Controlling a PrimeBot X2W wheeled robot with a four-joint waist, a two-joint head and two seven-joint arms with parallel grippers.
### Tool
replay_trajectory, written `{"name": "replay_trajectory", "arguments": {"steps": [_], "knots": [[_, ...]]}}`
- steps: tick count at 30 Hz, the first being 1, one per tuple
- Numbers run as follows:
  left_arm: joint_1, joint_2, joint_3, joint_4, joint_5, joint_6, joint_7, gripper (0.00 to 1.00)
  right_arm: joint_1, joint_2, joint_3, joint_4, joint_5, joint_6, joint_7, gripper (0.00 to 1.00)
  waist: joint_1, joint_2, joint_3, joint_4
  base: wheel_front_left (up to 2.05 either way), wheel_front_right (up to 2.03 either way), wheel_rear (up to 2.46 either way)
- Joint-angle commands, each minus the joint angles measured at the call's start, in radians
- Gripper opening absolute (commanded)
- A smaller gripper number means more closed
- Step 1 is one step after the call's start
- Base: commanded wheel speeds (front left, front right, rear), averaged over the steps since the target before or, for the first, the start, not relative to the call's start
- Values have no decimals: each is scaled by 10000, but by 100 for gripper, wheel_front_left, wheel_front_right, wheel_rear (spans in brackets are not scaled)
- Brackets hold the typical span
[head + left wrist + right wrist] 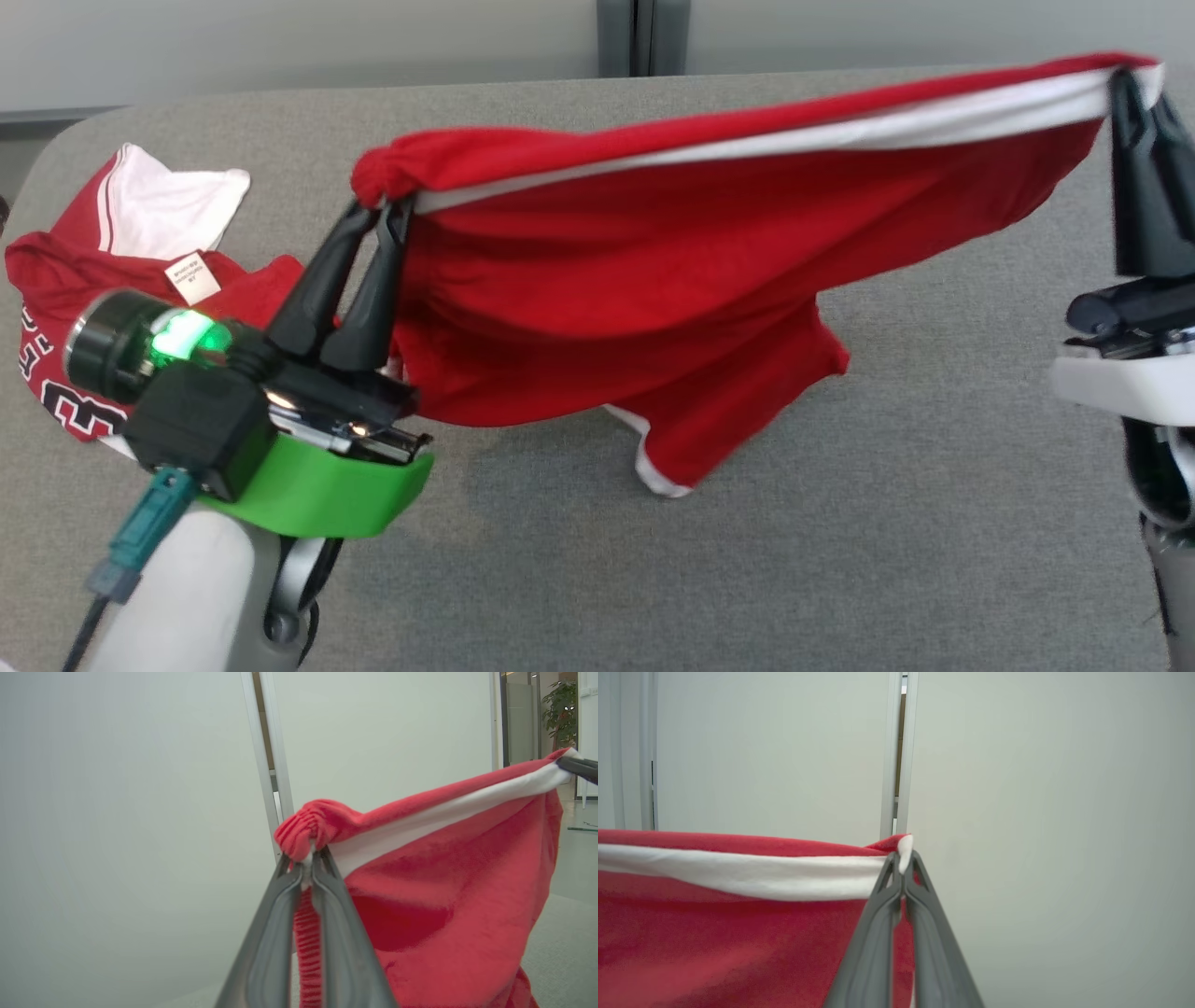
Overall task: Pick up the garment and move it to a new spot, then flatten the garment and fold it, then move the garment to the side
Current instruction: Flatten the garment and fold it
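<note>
Head view: a grey, felt-covered desk (840, 579) with a rounded far left corner stands before a pale wall. A red garment (653, 280) with a white band along its top edge is held up in the air over the middle of the desk, stretched between two claws. The left claw (383, 210), on a pale arm with a green collar and a glowing green light, has its two dark fingers pressed together on a bunched red end of the garment's top edge. The right claw (1134, 89), above the desk's right edge, is pinching the other end, where the red cloth and white band meet. The top edge runs taut between them, rising toward the far right corner. The rest of the cloth hangs down in folds, and a white-trimmed hem at its lowest point dips close to the desk; whether it touches cannot be told. A second piece of clothing, a red and white jersey (121, 271) with a small white label (191, 277), lies crumpled along the desk's left edge.

Left wrist view: the left claw (308, 858) grips gathered, ribbed red fabric between its closed grey fingers. The garment (444, 882) spreads away to the right, its white band leading to the tip of the right claw (579, 767). A potted plant (560, 709) stands in the far background.

Right wrist view: the right claw (902, 863) is closed on the very end of the white band, with the garment (714, 933) stretching off to the left against the pale wall.
</note>
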Motion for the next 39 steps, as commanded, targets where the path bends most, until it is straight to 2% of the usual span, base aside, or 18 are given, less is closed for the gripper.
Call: {"name": "replay_trajectory", "arguments": {"steps": [1,5,8,13,17,21,25,31,34,36,39], "knots": [[-401,121,106,-349,24,-25,41,0,-212,-119,-185,-435,-76,-13,214,0,0,0,-534,-128,0,0,0],[-1208,256,319,-1140,6,-92,425,0,-749,-396,-511,-1556,49,-11,871,0,0,0,-842,-200,0,0,0],[-1690,206,387,-1348,-111,-102,659,0,-1048,-529,-620,-1786,274,-13,1308,0,0,0,-867,-251,0,0,0],[-2449,5,305,-997,-355,-190,937,0,-1668,-679,-454,-1511,640,-11,1642,0,0,0,-462,-375,0,0,0],[-3365,-281,224,-66,-605,-338,904,0,-2602,-790,-278,-811,958,-11,1676,0,0,0,226,-416,0,0,0],[-4737,-709,187,1681,-1037,-565,633,0,-4083,-940,80,425,1234,-10,1530,0,0,0,980,-436,0,0,0],[-6523,-1211,331,4090,-1543,-756,27,0,-6060,-888,552,2208,1475,-10,1204,0,0,0,1558,-501,0,0,0],[-8801,-1535,772,7782,-1758,-858,-1234,0,-8678,-118,1353,5216,1737,-10,270,0,0,0,1668,-905,0,0,0],[-9131,-1644,1053,9476,-1785,-789,-1450,0,-9263,418,1871,6909,1772,-10,-167,0,0,0,1564,-1124,0,0,0],[-8912,-1793,1375,10455,-2091,-817,-1518,0,-9364,827,2252,7969,1852,-10,-443,0,0,0,1513,-1236,0,0,0],[-8434,-1883,1517,11493,-1997,-814,-1519,0,-9161,1258,2726,9430,2048,-10,-707,0,0,0,1590,-1323,0,0,0]]}}
